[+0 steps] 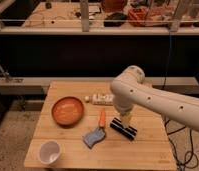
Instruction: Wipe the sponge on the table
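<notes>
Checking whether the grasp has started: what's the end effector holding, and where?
Nothing: the end effector hangs open over the black ridged block; the sponge lies free.

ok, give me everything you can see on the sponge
The sponge is a small blue-grey pad, soft-looking, with wavy edges. It lies flat and slightly skewed on the light wooden table, towards the front edge. The tip of the orange carrot-shaped thing meets or nearly meets its far corner; I cannot tell which. The gripper hangs to its right over the black ridged block, clear of the sponge.
</notes>
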You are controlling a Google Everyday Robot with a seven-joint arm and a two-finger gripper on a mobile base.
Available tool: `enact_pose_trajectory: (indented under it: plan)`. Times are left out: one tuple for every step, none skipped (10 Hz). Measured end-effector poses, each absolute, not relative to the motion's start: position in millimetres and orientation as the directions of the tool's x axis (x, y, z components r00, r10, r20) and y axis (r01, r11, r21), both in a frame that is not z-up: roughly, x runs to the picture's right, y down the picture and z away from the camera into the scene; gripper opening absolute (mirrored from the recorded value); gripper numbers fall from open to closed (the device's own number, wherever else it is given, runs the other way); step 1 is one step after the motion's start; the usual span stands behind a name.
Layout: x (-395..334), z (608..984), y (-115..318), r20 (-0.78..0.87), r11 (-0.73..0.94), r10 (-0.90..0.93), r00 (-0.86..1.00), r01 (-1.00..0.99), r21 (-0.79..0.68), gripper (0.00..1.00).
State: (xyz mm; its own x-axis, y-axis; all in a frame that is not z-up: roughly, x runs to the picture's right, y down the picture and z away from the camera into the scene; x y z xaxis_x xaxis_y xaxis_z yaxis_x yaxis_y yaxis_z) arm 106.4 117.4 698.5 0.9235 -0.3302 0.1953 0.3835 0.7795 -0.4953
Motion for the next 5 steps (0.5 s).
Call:
enact_pose_trajectory:
  plan:
    - [103, 700, 119, 0.207, 0.774, -0.342, 0.916, 0.4, -0.491, 0.8]
    - [98, 702, 121, 0.222, 0.767, -0.355, 0.908, 0.419, -0.486, 0.8]
    - [93, 704, 122, 0.234, 0.762, -0.366, 0.901, 0.434, -0.481, 0.8]
    - [89, 706, 124, 0.247, 0.756, -0.375, 0.894, 0.449, -0.476, 0.8]
    - [86, 708, 127, 0.257, 0.751, -0.382, 0.887, 0.461, -0.473, 0.8]
